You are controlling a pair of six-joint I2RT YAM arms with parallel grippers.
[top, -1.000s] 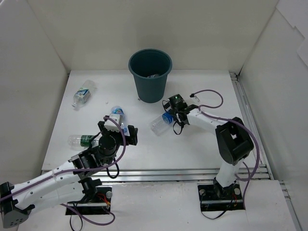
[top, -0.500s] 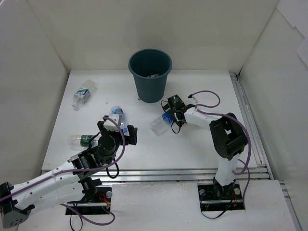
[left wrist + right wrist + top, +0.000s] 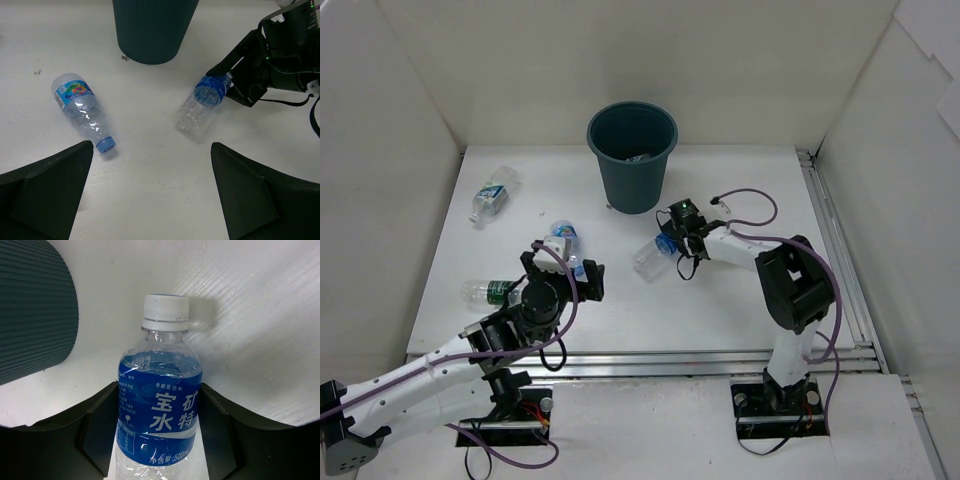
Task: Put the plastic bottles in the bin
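The dark teal bin point(image 3: 632, 155) stands at the back centre, also seen in the wrist views point(image 3: 152, 27) point(image 3: 30, 315). My right gripper point(image 3: 673, 240) point(image 3: 159, 392) is shut on a clear plastic bottle point(image 3: 653, 256) point(image 3: 160, 405) lying on the table in front of the bin. Both fingers press its blue label; its white cap point(image 3: 165, 307) points away. My left gripper point(image 3: 565, 270) point(image 3: 155, 190) hangs open, with nothing between its fingers, just short of a second bottle point(image 3: 563, 240) point(image 3: 80, 110). A green-labelled bottle point(image 3: 490, 291) lies left of it, a third bottle point(image 3: 492, 193) at the far left.
White walls close the table on three sides. Metal rails point(image 3: 835, 250) run along the right and near edges. Something pale lies inside the bin point(image 3: 638, 157). From the left wrist, the right gripper point(image 3: 240, 75) is seen on the bottle point(image 3: 202, 105).
My right gripper has closed on the blue-labelled bottle and its arm has folded slightly inward. The left arm has barely moved and stays open.
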